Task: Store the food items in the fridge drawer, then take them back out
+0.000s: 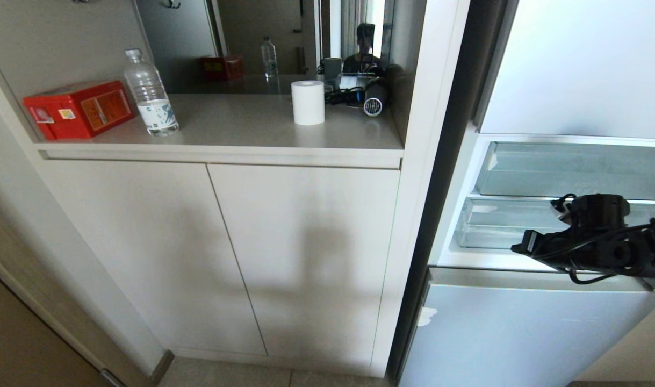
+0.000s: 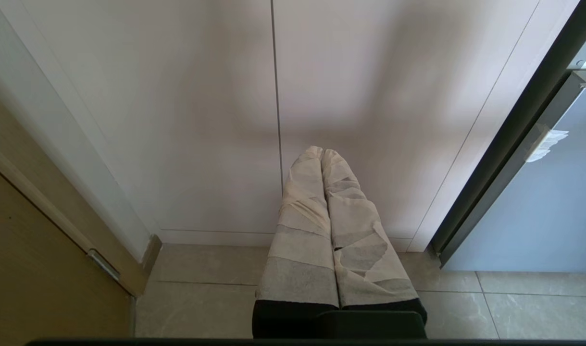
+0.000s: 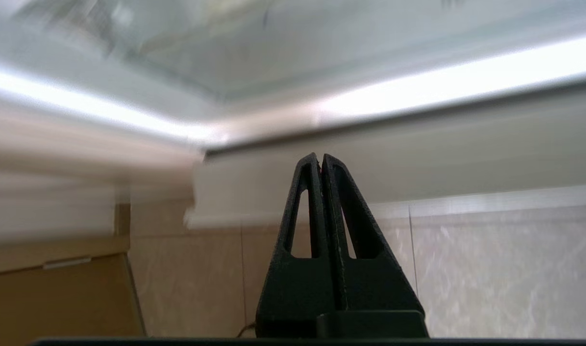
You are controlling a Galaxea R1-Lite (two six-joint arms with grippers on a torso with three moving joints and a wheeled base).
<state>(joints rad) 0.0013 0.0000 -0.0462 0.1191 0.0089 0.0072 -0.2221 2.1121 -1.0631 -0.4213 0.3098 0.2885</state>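
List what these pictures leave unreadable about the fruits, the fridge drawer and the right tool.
- The fruits: in no view.
- The fridge drawer: head view, contents hidden behind its glossy front; right side cut by the edge.
- The right tool: right wrist view, surroundings motion-blurred; in the head view the gripper shows too, its fingertips pointing left.

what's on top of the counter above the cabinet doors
A red box, water bottle, white paper roll and hair dryer with cables. A mirror behind reflects them.
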